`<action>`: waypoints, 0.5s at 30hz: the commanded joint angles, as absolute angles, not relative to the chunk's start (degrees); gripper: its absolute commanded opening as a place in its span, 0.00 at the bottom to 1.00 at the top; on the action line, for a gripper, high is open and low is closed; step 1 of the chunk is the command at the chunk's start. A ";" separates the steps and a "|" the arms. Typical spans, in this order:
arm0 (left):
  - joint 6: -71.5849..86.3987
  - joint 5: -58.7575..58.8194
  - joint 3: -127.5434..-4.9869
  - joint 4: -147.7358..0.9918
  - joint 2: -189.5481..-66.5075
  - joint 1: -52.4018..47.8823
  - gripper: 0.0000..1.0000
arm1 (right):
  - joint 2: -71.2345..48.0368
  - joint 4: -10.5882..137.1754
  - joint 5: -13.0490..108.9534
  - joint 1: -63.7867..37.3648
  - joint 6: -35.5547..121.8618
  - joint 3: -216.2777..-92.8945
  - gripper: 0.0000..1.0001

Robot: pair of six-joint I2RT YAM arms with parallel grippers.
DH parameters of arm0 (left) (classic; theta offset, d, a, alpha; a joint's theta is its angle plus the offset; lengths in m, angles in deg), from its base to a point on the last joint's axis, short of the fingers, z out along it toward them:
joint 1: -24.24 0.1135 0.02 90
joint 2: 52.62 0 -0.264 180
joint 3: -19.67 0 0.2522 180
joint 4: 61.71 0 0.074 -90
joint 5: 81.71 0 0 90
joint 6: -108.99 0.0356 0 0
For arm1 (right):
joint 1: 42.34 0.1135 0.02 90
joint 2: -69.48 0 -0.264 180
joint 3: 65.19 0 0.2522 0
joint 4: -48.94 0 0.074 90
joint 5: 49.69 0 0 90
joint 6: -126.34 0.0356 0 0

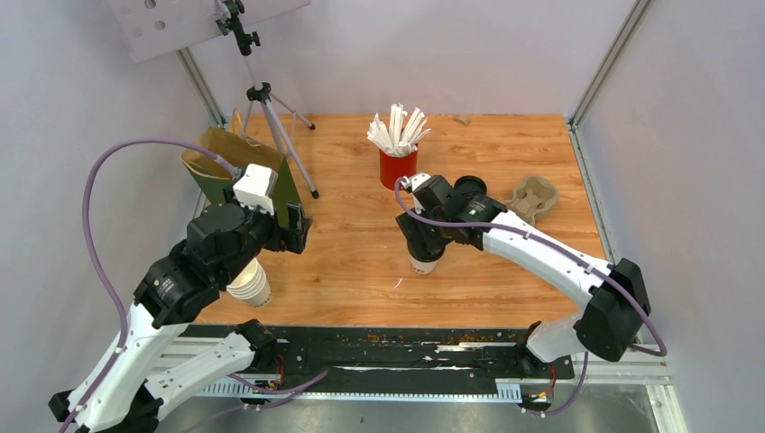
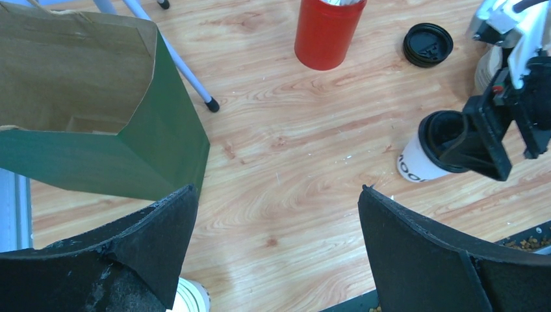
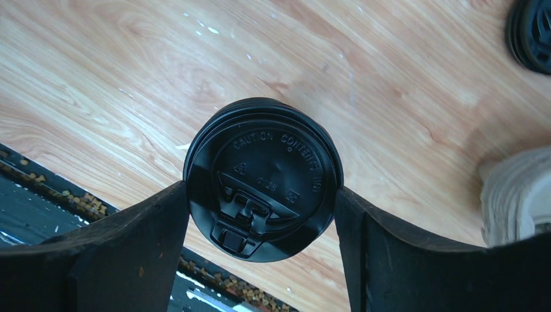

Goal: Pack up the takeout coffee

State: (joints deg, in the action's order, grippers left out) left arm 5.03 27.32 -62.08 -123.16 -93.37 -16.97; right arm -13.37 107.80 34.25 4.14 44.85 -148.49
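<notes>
The takeout coffee [image 3: 263,175], a white paper cup [image 1: 424,262] with a black lid, is held in my right gripper over mid-table. My right gripper [image 3: 261,188] reaches down over it, and both fingers touch the lid's rim on opposite sides. The left wrist view shows the cup [image 2: 416,162] with those fingers around its top. The green paper bag [image 1: 216,158] stands open at the far left, brown inside [image 2: 71,71]. Beside the bag's right side my left gripper [image 1: 298,230] hovers wide open above bare wood, with nothing between its fingers [image 2: 278,188].
A red cup of white sticks [image 1: 398,167] stands behind the coffee. Spare black lids [image 1: 469,189] and a pulp cup carrier [image 1: 532,198] lie to the right. A stack of white cups [image 1: 250,284] sits under the left arm. Tripod legs [image 1: 289,135] stand near the bag.
</notes>
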 commanded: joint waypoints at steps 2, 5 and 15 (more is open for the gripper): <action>5.93 28.25 -61.52 -121.35 -92.98 -16.98 1.00 | -7.86 112.93 31.81 -0.40 47.70 -145.47 0.72; 5.83 28.31 -61.38 -121.35 -92.90 -16.97 1.00 | -4.56 115.40 30.86 -5.23 49.12 -142.85 0.72; 5.04 27.53 -60.37 -120.79 -92.52 -16.96 1.00 | 6.42 113.06 31.17 -18.50 50.78 -134.24 0.72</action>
State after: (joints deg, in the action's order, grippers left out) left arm 5.01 27.67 -60.73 -123.18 -93.07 -16.97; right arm 3.97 115.54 31.82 -16.93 48.94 -135.94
